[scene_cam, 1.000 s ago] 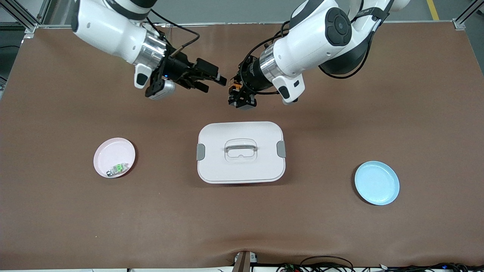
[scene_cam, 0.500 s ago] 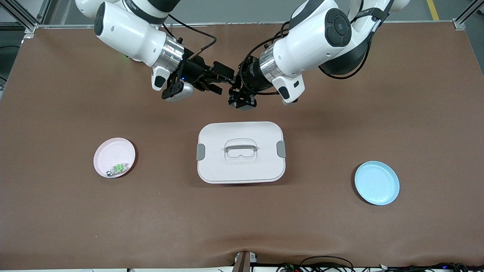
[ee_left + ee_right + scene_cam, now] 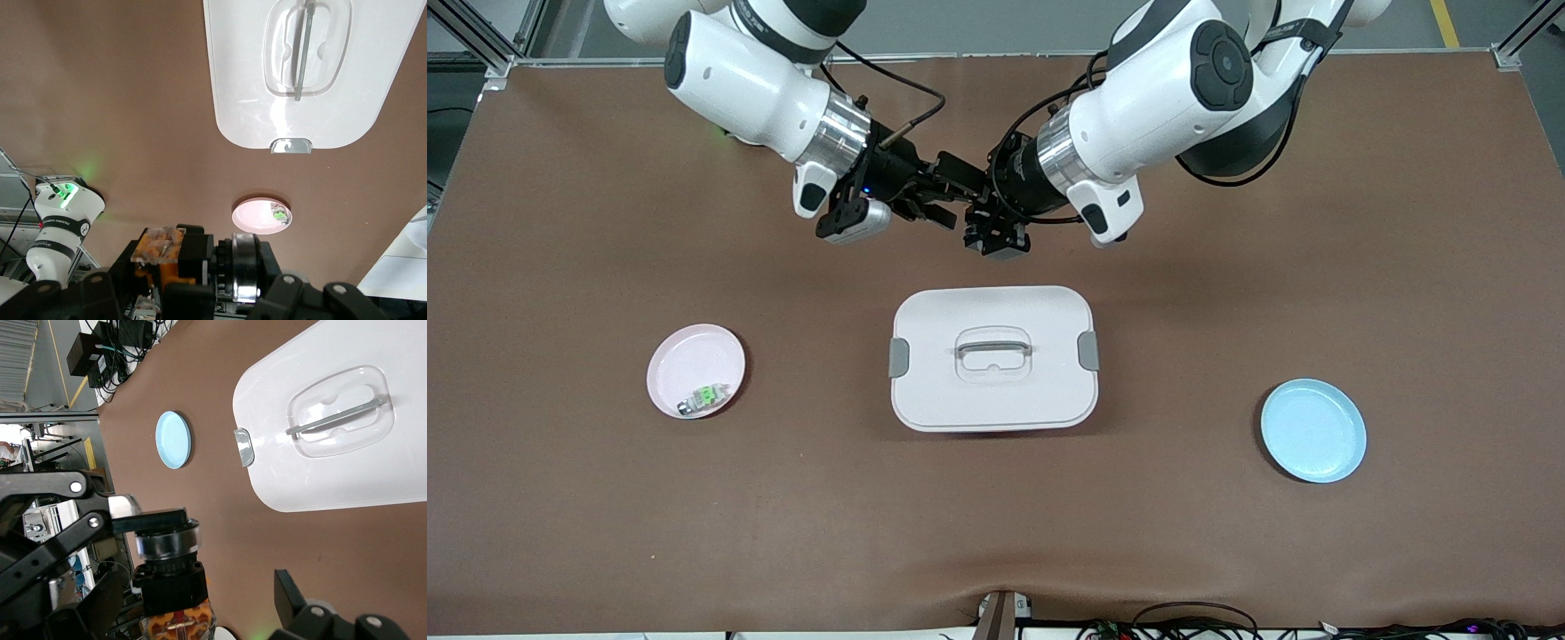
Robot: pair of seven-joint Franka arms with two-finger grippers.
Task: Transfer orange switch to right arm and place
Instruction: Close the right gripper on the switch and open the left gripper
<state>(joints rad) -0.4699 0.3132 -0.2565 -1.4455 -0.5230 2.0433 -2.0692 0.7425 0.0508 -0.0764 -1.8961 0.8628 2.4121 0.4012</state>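
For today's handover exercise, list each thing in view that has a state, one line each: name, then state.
Left end effector: shut on the switch, in the air above the table.
Switch: held, between the right end effector's open fingers.
Right end effector: open around the switch, not yet gripping.
Box: lid on.
Pink plate: holds a green part.
Blue plate: empty.

High front camera faces the arms; both wrist cameras (held aloft) share the white lidded box (image 3: 993, 357).
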